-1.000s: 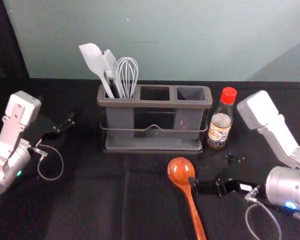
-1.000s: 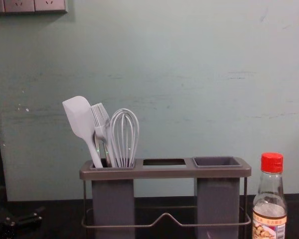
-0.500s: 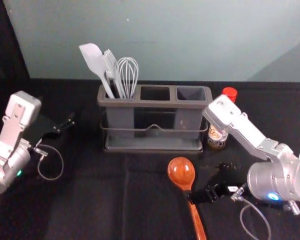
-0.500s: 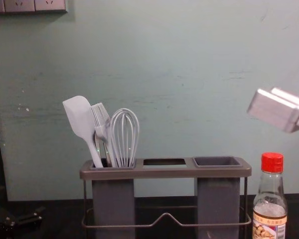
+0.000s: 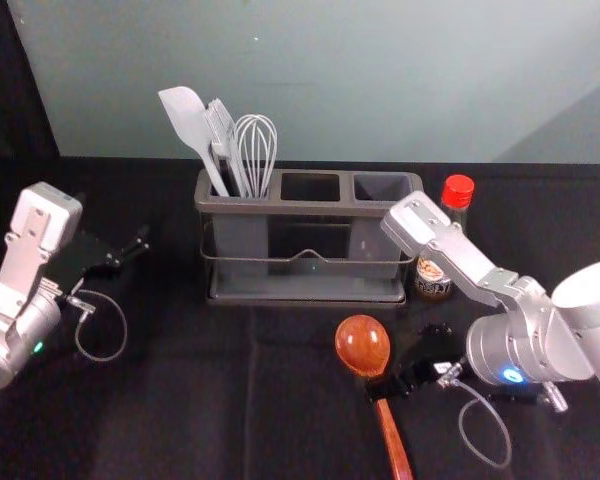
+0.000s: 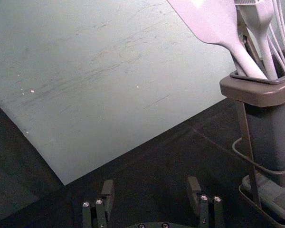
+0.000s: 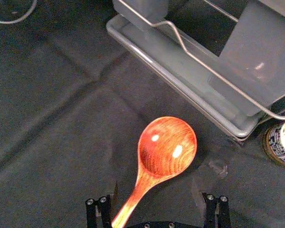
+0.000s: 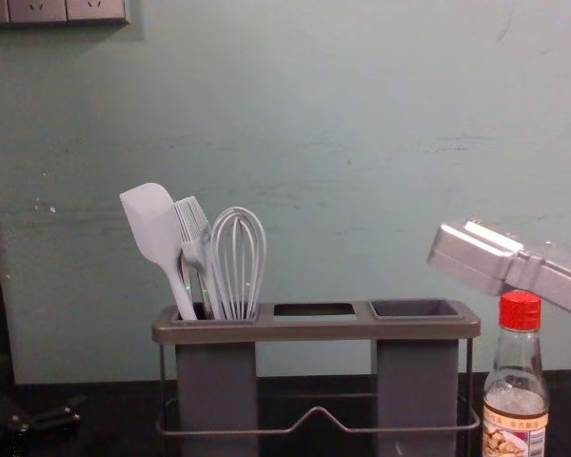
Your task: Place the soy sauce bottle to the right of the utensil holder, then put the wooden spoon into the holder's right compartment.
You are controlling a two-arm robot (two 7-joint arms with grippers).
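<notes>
one right gripper at wooden spoon

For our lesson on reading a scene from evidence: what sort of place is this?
Probably a kitchen-style test setup: a grey plastic utensil holder with a white spatula and a wire whisk, a red-capped glass sauce bottle, and robot arms over black cloth.

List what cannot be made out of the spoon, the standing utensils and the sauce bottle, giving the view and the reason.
- Handle end of the wooden spoon: cut off by the head view's bottom edge.
- Lower ends of the spatula and whisk: hidden by the left compartment, chest view.
- Small print on the soy sauce bottle: too small, chest view.
</notes>
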